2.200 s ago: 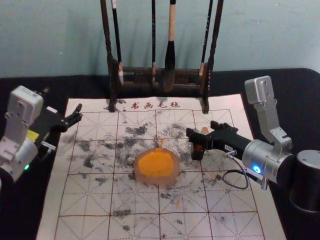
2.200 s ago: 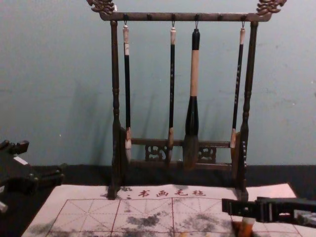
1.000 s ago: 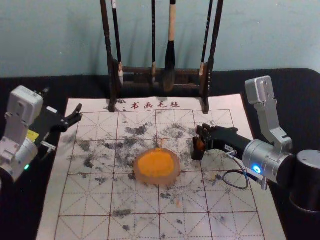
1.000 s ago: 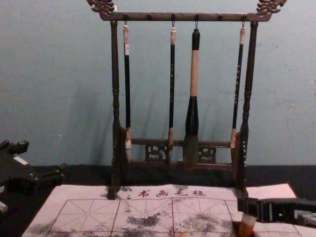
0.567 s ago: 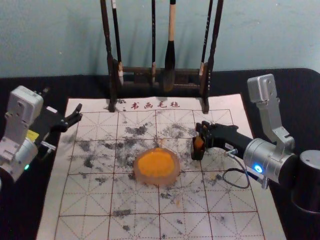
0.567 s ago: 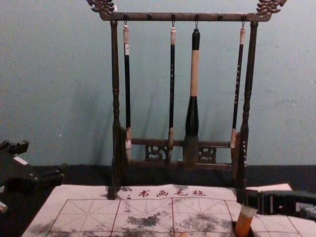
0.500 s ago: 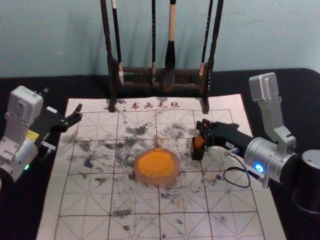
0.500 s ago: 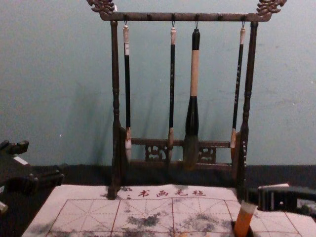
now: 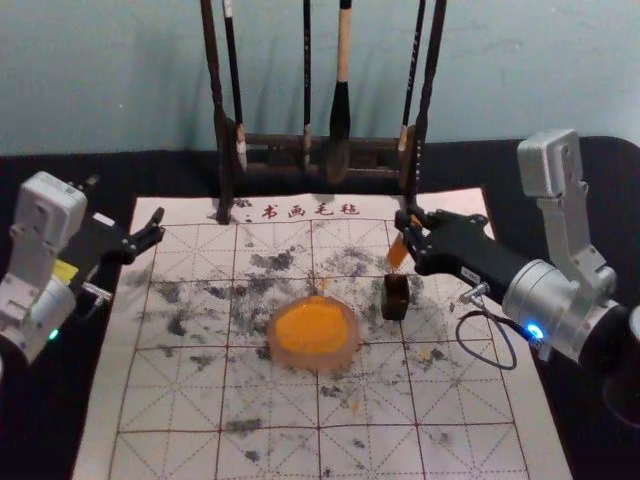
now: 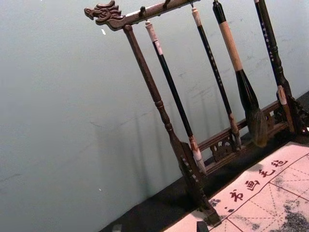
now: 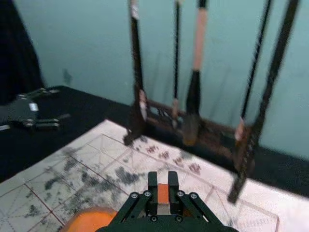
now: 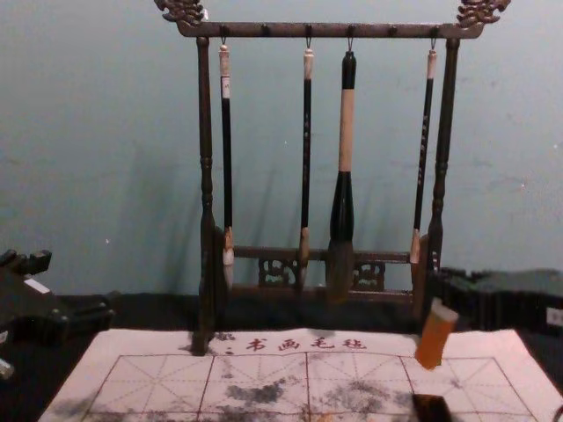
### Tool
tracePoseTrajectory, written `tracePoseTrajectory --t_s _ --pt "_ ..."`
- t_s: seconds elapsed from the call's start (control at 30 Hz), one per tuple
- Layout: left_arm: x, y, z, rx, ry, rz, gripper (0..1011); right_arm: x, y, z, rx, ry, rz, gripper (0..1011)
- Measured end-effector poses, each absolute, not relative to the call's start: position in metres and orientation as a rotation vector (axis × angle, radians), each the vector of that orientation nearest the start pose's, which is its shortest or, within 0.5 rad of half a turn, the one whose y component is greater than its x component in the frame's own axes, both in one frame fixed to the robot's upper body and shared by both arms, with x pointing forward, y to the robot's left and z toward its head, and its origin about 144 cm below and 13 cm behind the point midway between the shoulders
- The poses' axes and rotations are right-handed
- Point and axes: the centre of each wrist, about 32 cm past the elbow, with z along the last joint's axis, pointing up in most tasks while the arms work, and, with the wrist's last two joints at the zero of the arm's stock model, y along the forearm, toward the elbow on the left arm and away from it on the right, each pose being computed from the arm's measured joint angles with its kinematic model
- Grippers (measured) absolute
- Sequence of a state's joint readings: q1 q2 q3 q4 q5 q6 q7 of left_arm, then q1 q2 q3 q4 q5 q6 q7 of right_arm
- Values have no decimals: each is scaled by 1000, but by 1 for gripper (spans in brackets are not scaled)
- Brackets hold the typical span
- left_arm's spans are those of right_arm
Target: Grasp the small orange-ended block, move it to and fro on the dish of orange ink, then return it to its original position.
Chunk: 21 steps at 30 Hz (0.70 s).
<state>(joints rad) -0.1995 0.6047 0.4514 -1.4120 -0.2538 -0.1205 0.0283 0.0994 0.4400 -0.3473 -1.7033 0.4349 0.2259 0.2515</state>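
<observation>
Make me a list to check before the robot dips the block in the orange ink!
1. Right gripper has the block: ok, its fingers pinch it.
2. Block out of the dark holder: ok, there's a gap below it.
3. Orange end down: ok, the pale end is up.
4. Block straight up and down: not ok, it tilts.
5. Left gripper away from the dish: ok, it's off at the left.
6. Ink wet enough: cannot tell.

Right gripper (image 9: 408,229): closed, then rose
Orange block (image 9: 398,251): came up out of the dark holder (image 9: 395,299), leaning further
</observation>
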Motion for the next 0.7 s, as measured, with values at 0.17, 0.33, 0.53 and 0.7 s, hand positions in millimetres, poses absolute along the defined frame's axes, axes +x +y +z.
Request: tracePoseTrajectory --t_s 0.17,0.33,0.53,0.7 --pt "489 310 1140 304 -285 1248 1001 466 -236 1184 -104 -4 -857 125" --pt "489 310 1140 305 -285 1248 1001 476 -235 1174 -108 -90 -727 125" --pt "489 310 1140 305 -285 1248 1001 491 -230 1168 -151 -110 -624 125" --pt "489 310 1140 305 -285 1248 1001 501 -227 1168 -180 -99 -584 125"
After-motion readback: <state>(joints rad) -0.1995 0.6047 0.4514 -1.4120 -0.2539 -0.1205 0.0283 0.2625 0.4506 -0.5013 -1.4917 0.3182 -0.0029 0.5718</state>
